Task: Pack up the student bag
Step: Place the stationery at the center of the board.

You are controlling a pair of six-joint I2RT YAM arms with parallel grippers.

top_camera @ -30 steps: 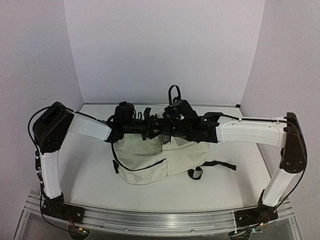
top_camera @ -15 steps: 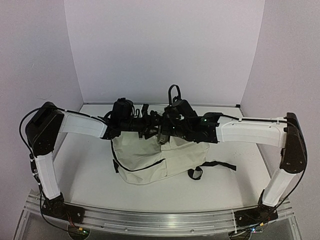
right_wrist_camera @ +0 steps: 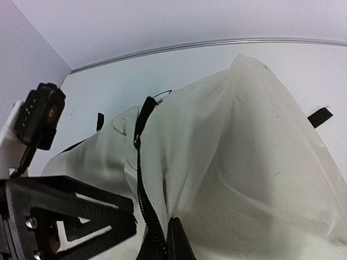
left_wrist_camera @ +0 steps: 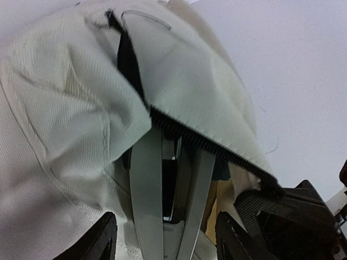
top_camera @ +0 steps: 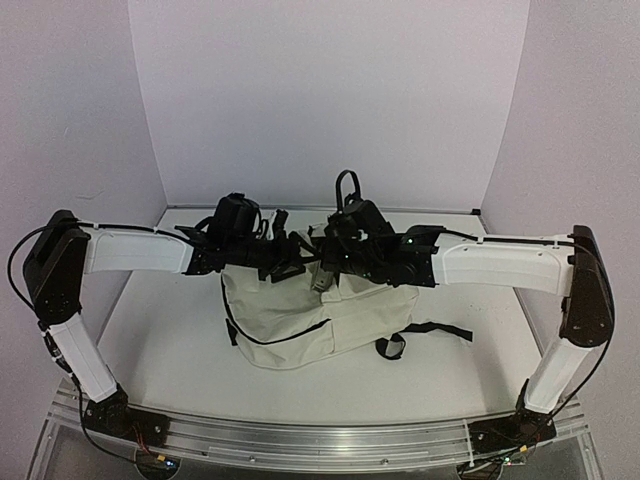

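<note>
The student bag (top_camera: 310, 320), cream canvas with black zipper trim, lies in the middle of the table with its top held up by my right gripper alone. My left gripper (top_camera: 288, 258) reaches in from the left. In the left wrist view its black fingers (left_wrist_camera: 146, 184) stand apart on either side of a long grey object (left_wrist_camera: 171, 189), with its far end hidden under the bag's zipper edge (left_wrist_camera: 217, 149). My right gripper (top_camera: 322, 270) is shut on the bag's fabric next to the black zipper (right_wrist_camera: 143, 200); one black fingertip (right_wrist_camera: 178, 242) shows there.
The bag's black straps (top_camera: 440, 330) trail to the right on the white table (top_camera: 170, 340). A black cable loop (top_camera: 347, 183) stands up behind the right gripper. Walls close the table at the back and on both sides.
My left arm's elbow has swung out to the left and its gripper has shifted left along the bag's top. The right arm has held still.
</note>
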